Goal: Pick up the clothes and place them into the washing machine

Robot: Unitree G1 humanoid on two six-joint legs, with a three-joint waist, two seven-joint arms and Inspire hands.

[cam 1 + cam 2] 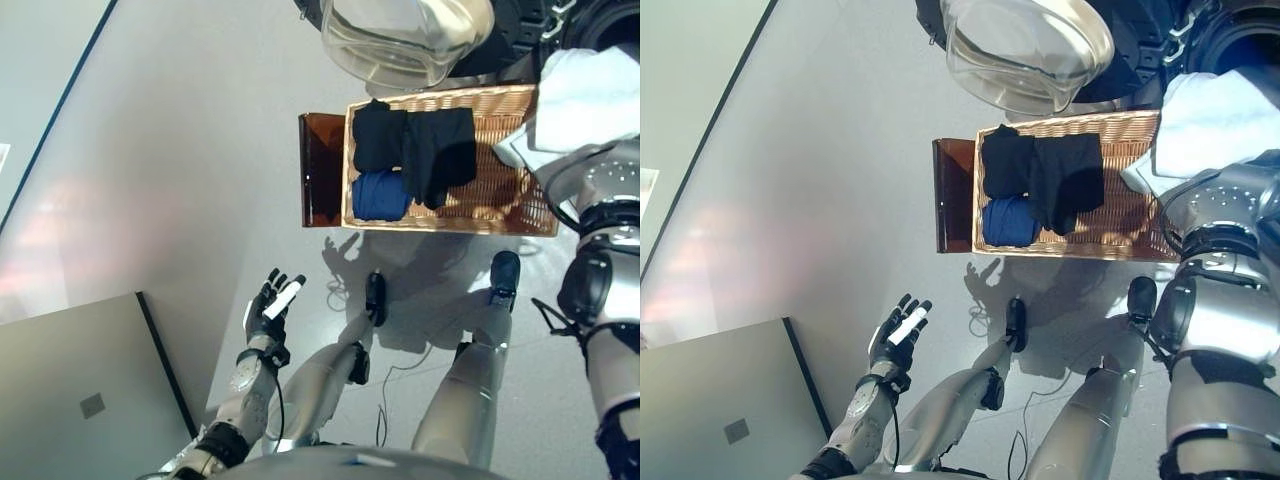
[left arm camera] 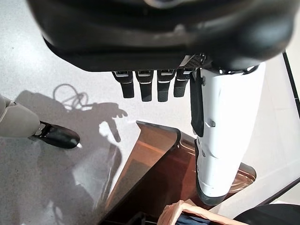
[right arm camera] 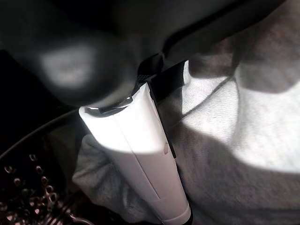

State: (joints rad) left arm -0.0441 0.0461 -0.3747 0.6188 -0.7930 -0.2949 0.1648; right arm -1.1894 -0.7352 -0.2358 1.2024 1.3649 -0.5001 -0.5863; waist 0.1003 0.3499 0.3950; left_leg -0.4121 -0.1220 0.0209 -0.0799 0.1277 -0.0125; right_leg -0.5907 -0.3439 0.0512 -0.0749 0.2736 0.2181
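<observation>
— Is any text, label, number or sign legible on the wicker basket, the clothes or the washing machine door?

— None is legible. A small grey square is seen on the grey panel, but no characters can be read on it.

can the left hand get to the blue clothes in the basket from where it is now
Probably yes. The left hand hangs open and empty over bare floor, apart from the basket. The blue clothes lie uncovered in its near left corner, beside the black clothes.
</observation>
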